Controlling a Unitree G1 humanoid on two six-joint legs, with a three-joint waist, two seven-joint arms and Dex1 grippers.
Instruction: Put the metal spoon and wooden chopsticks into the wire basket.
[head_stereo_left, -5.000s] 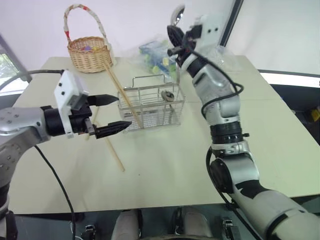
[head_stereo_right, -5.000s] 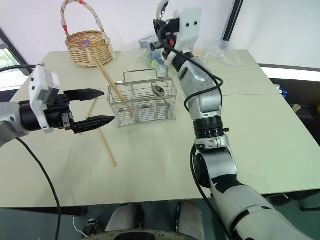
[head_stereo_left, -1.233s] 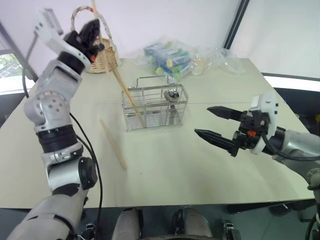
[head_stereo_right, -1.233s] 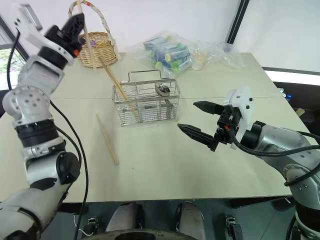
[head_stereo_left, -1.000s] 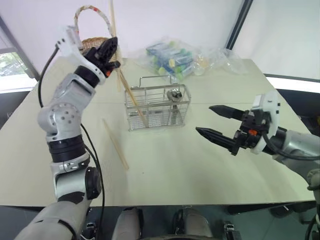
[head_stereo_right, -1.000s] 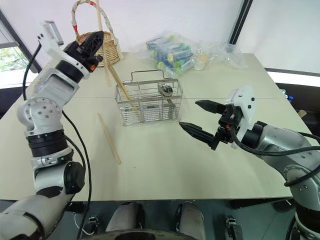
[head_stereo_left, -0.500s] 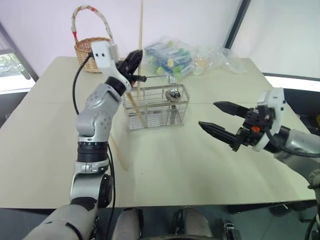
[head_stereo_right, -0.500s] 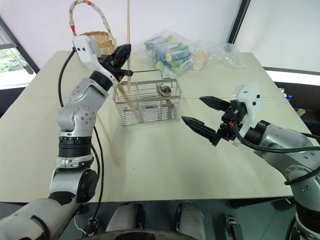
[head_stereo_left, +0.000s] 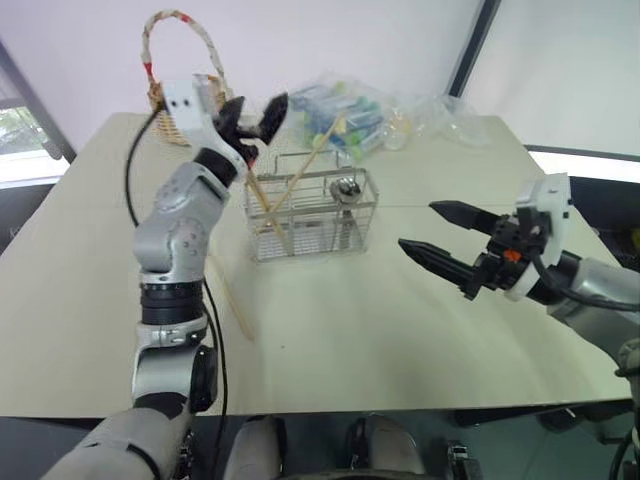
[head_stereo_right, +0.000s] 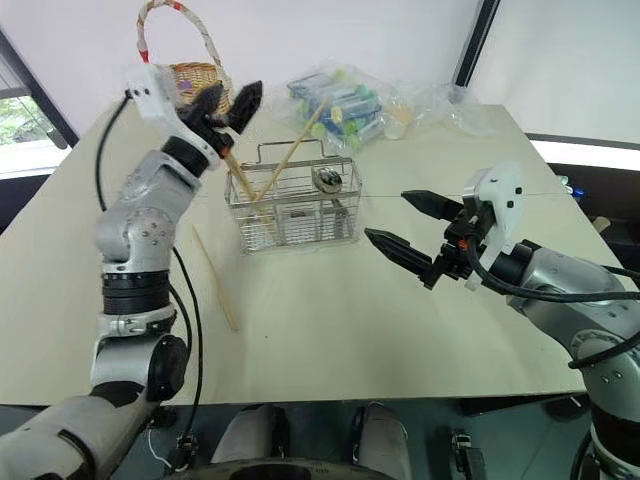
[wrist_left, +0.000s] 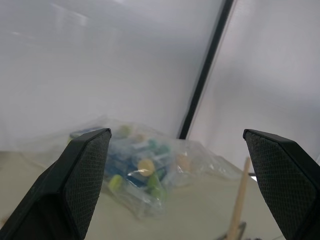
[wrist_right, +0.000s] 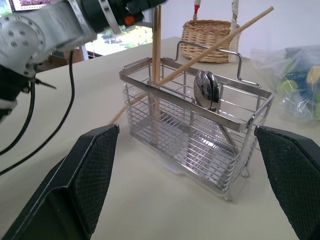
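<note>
Left eye view: one wire basket (head_stereo_left: 308, 212) mid-counter (head_stereo_left: 330, 340), rectangular, silver grid. Two metal spoons (head_stereo_left: 346, 190) inside, nested together, bowls up at the right end. Wooden chopsticks, four counted: three in the basket (head_stereo_left: 300, 180), two side by side leaning toward the left rear, the other crossing them, tilted toward the right rear with its tip over the plastic bag (head_stereo_left: 350, 108); a fourth chopstick (head_stereo_left: 232, 298) flat on the counter, left front of the basket, apart from it. One round wicker basket (head_stereo_left: 180, 95) at the far left corner.

Left gripper (head_stereo_left: 254, 113) raised above the basket's left rear corner, fingers spread wide, nothing between them. Right gripper (head_stereo_left: 440, 240) level, to the right of the basket and well apart from it, likewise wide and empty.

Against half a second back: then a chopstick upright, pinched in the left gripper above the basket; now released, slanting inside the basket. Left gripper gone from closed to wide. Right gripper unchanged. Loose chopstick on the counter in the same spot.
</note>
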